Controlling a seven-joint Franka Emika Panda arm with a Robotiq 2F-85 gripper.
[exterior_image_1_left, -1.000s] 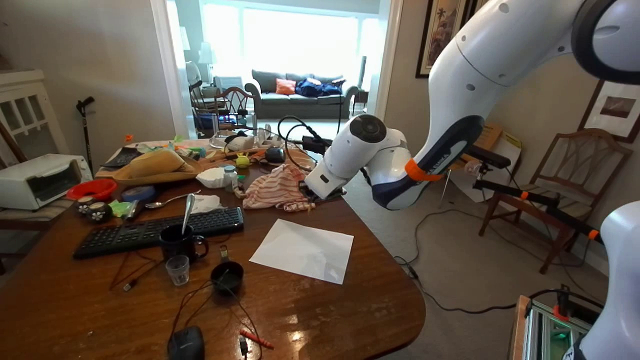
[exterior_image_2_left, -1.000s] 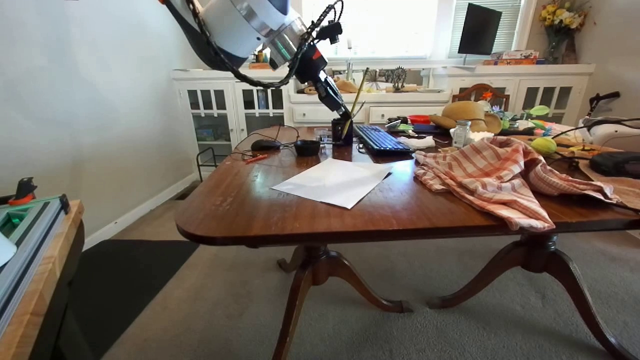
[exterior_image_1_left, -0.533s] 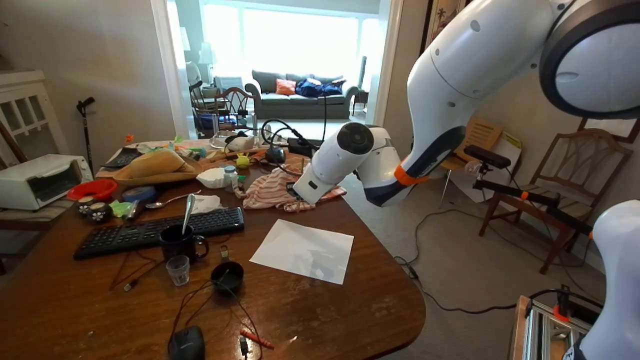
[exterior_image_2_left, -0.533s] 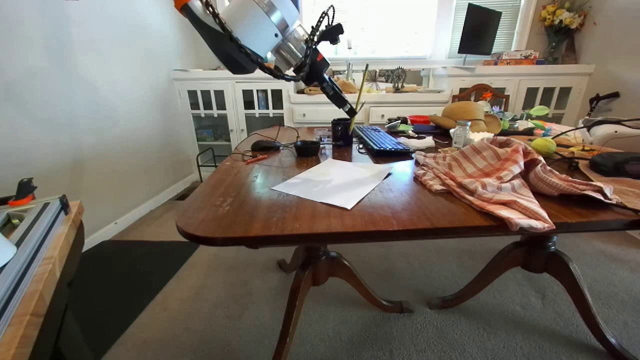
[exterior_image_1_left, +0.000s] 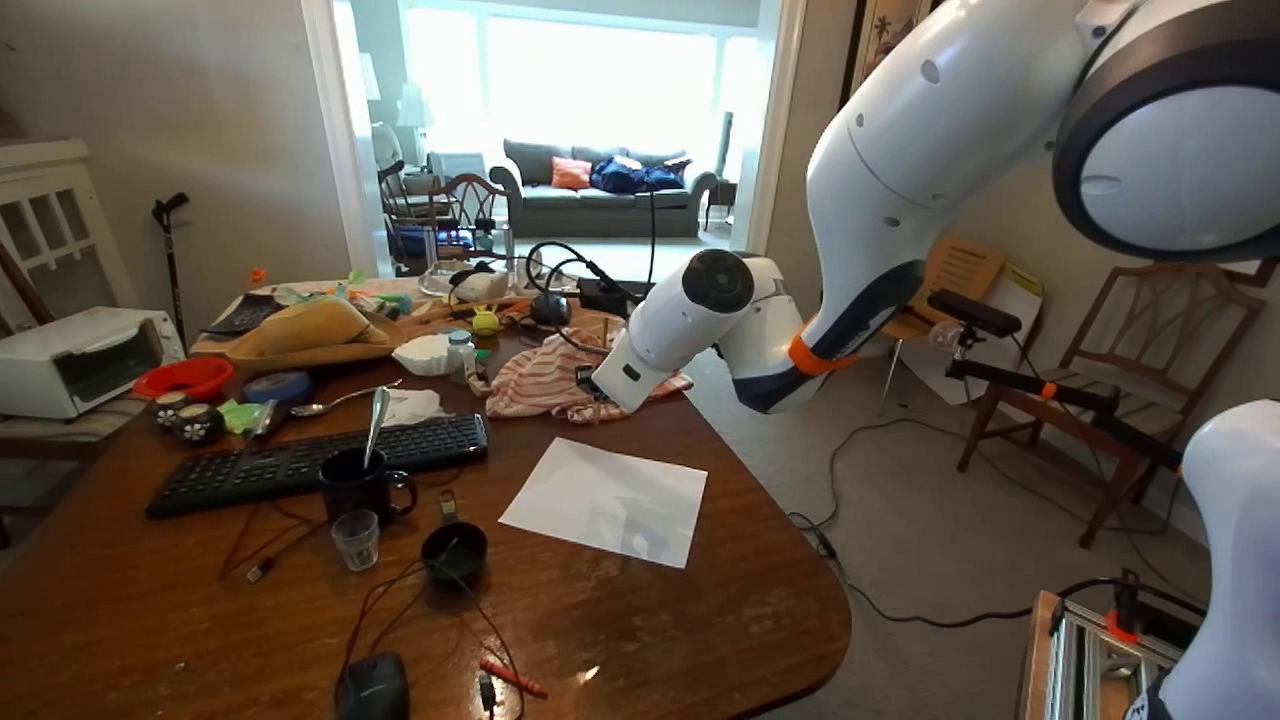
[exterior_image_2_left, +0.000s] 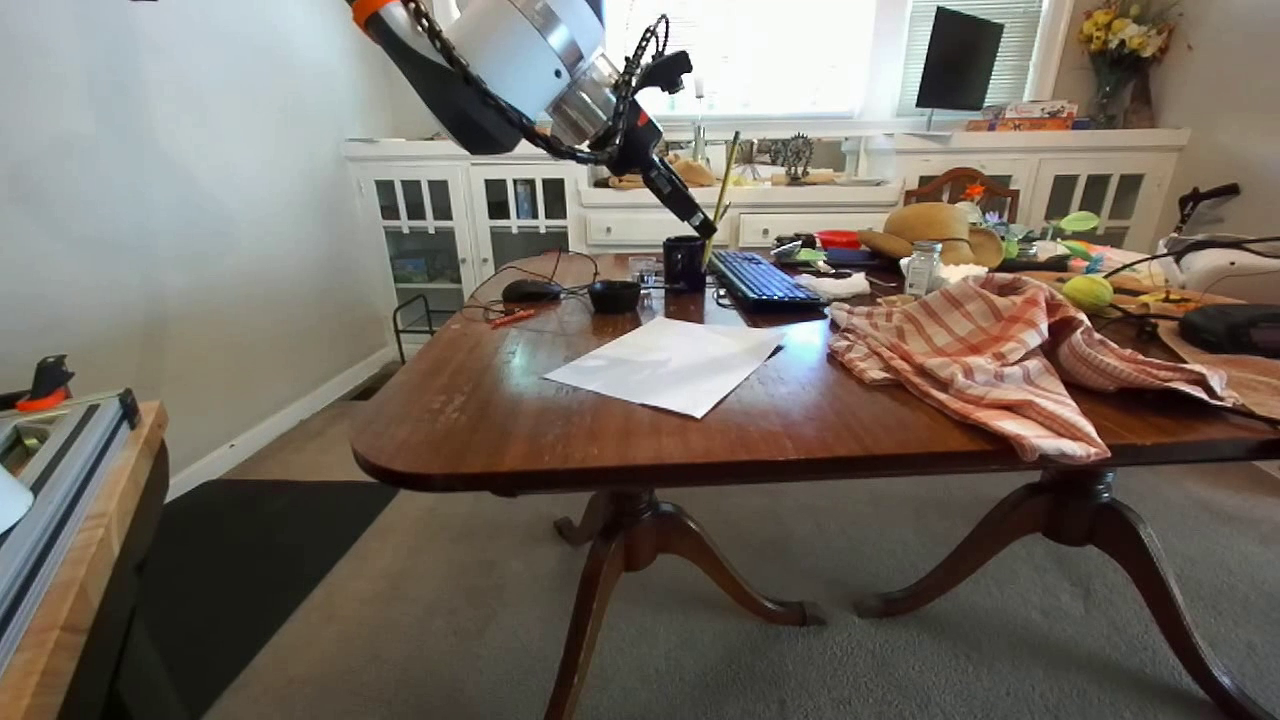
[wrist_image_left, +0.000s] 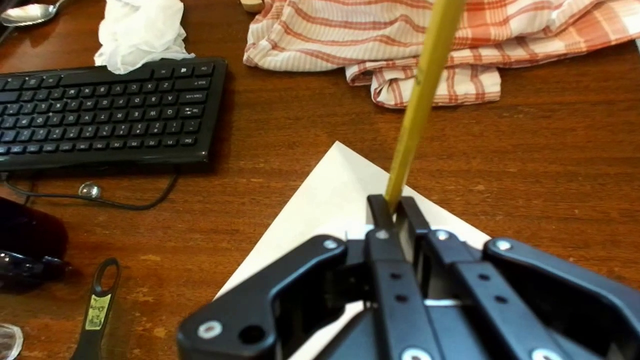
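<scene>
A long yellow pencil (wrist_image_left: 425, 90) is pinched between the fingertips of my gripper (wrist_image_left: 395, 204), which is shut on it. It leans and reaches well above the fingers in the wrist view. Its lower end is hidden there. In an exterior view the pencil (exterior_image_2_left: 730, 170) also sticks out below the gripper (exterior_image_2_left: 708, 230); whether its tip touches anything I cannot tell. A white paper sheet (wrist_image_left: 320, 200) lies on the table behind the fingers in the wrist view. Both exterior views show the sheet lying flat. In an exterior view the gripper (exterior_image_1_left: 586, 380) overlaps a striped cloth (exterior_image_1_left: 535, 375).
A black keyboard (exterior_image_1_left: 270, 465) lies beyond the paper, with a dark mug (exterior_image_1_left: 350, 490) holding a spoon before it. Close by are a clear cup (exterior_image_1_left: 357, 540), a black measuring cup (exterior_image_1_left: 440, 555), a mouse (exterior_image_1_left: 373, 685) and cables. A straw hat (exterior_image_1_left: 315, 325) and a jar (exterior_image_1_left: 460, 355) sit farther back.
My arm has reached farther out from its base, carrying the pencil along, with only a slight shift in the last half second. Paper, cloth and mug have stayed put.
</scene>
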